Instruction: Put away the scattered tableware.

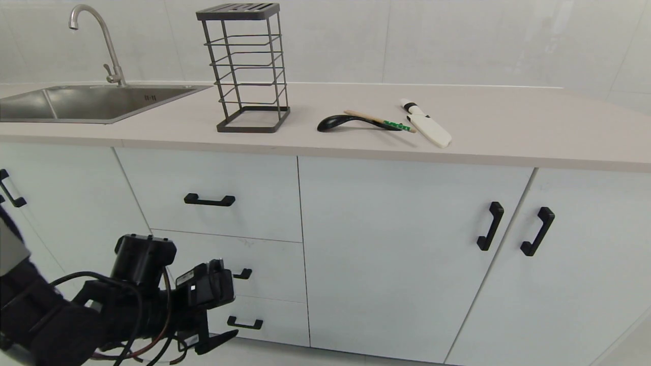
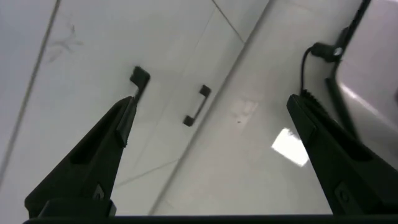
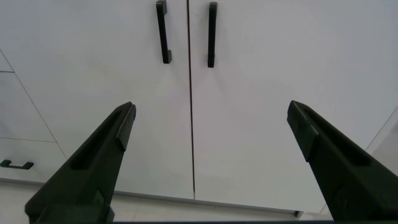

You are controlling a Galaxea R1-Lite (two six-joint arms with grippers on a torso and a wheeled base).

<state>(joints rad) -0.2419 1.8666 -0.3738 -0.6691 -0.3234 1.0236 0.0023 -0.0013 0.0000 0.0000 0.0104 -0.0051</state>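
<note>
**Station Status: Tableware on Countertop, Both Arms Low at Cabinet Fronts**

**Task items.** Three items lay together on the countertop (image 1: 508, 132), right of centre. The black ladle (image 1: 339, 122) lay with its bowl toward the wire rack (image 1: 247, 71). The chopsticks (image 1: 379, 121) crossed the ladle's handle. The white spatula (image 1: 426, 126) lay just beside the chopsticks' far end, and its blade tip was the point nearest the counter's front edge. All three sat back from that edge.

**Clearances.** The rack stood upright, apart from the ladle, with bare counter between them. Open surface ran from the spatula to the counter's right end. The sink (image 1: 76, 101) and faucet (image 1: 101, 40) occupied the far left, well apart from the items.

**Grippers.** The left gripper (image 2: 214, 104) had its jaws spread wide and held nothing. The right gripper (image 3: 211, 109) was likewise spread wide and held nothing.

**View-specific data.** The head view gave the counter, the items and the left arm low in front of the drawer stack, well below counter level. The left wrist view gave two lower drawer handles (image 2: 196, 107), a strip of floor and a black cable (image 2: 311, 53). The right wrist view gave the paired vertical door handles (image 3: 163, 32) on either side of the door seam, with closed door panels facing the fingers.
</note>
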